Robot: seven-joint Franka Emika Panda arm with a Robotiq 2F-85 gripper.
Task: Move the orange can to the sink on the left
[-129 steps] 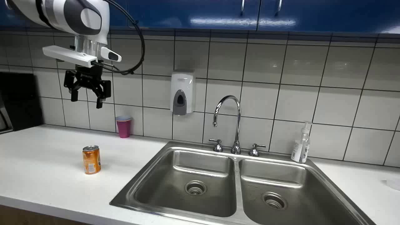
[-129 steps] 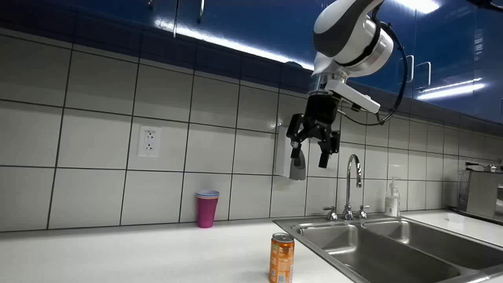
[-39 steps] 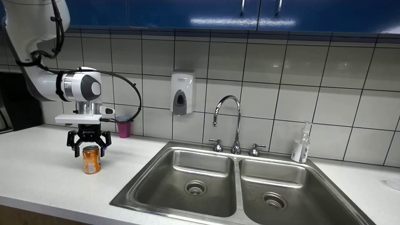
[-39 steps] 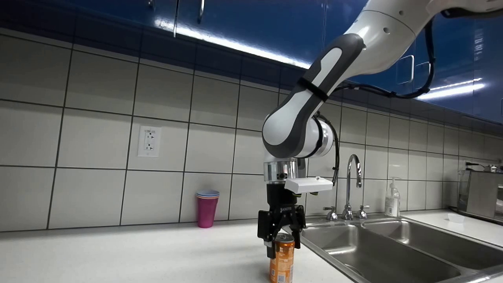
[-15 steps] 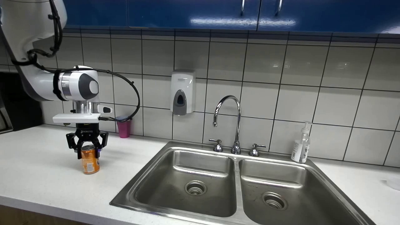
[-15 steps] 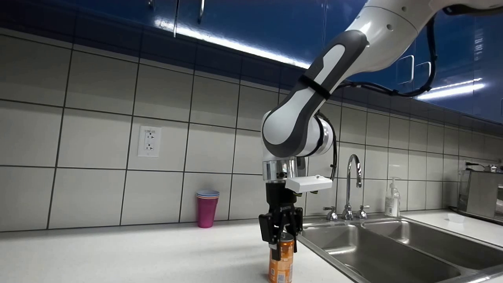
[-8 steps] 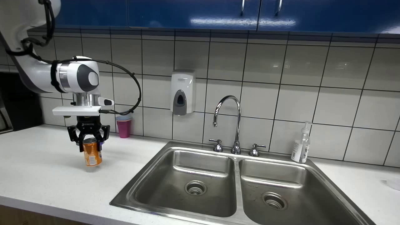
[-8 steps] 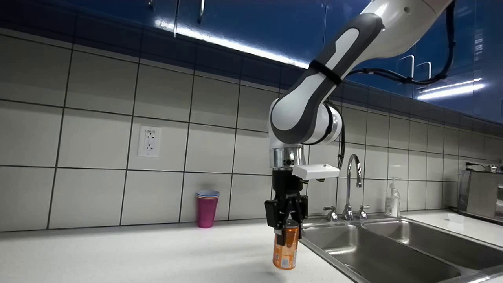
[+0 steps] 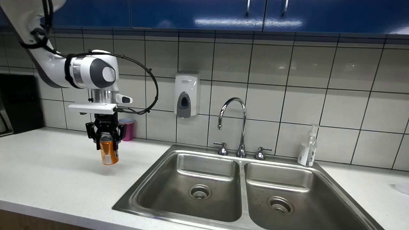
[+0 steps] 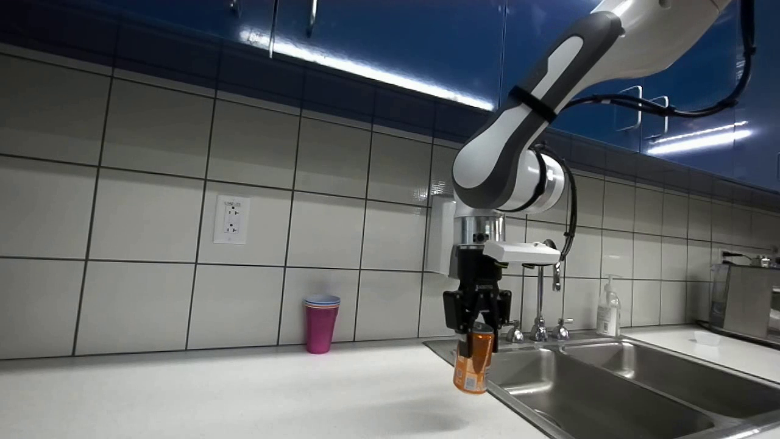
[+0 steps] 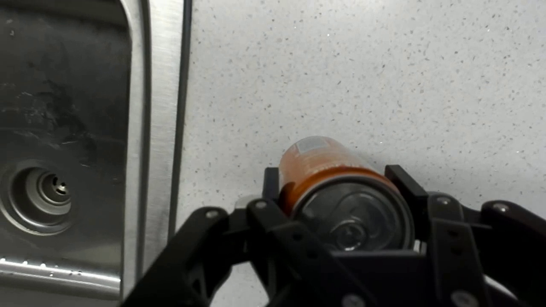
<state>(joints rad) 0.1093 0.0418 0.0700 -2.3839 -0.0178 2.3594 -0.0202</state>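
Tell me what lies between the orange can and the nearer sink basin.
In the wrist view: one fingertip of the end effector against the orange can, then speckled countertop, then steel rim before the basin.

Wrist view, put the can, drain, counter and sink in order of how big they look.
1. The counter, the widest stretch
2. The sink, cut off at the left
3. The can
4. The drain
The can is nearer than the drain, so their real sizes are unsure.
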